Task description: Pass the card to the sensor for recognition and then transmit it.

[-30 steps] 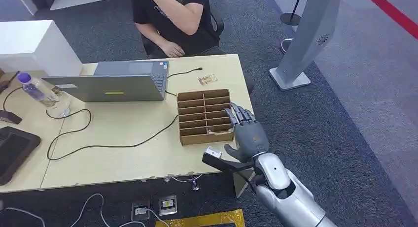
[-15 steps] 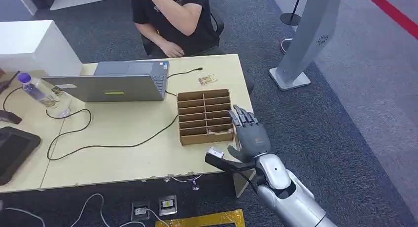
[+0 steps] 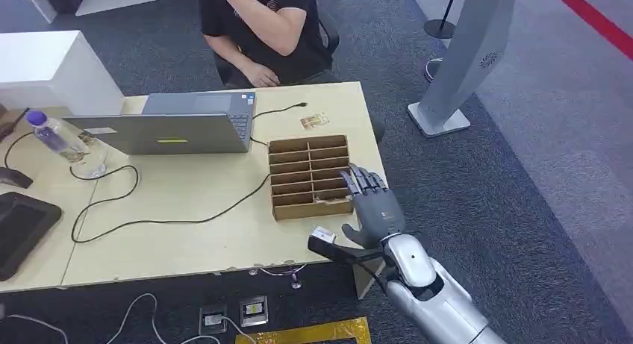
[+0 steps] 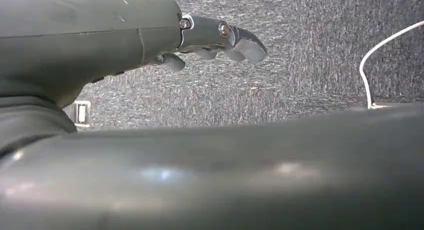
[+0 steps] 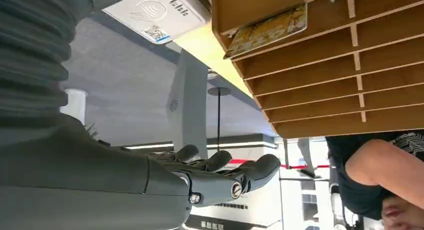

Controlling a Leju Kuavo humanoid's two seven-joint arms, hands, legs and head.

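Note:
A cardboard organizer box (image 3: 291, 210) with several slots stands at the table's right end. A yellowish card (image 3: 329, 200) lies in its nearest slot, which the right wrist view shows close up as the card (image 5: 267, 33) in the box (image 5: 320, 90). A second card (image 3: 314, 121) lies on the table beyond the box. A small white sensor (image 3: 322, 232) with a printed code (image 5: 155, 13) sits near the front edge. My right hand (image 3: 375, 208) hovers by the box's near right corner, fingers apart, holding nothing. My left hand (image 4: 220, 38) hangs over the carpet, holding nothing.
A person (image 3: 261, 30) sits behind the table, one hand resting at its far edge. A laptop (image 3: 172, 124), a water bottle (image 3: 48, 131), cables (image 3: 149, 210) and a black device (image 3: 19, 224) occupy the table's left. A grey stand (image 3: 463, 60) rises on the right.
My right hand has drifted slightly back toward the table's front edge, still holding nothing. The cards and box have not moved.

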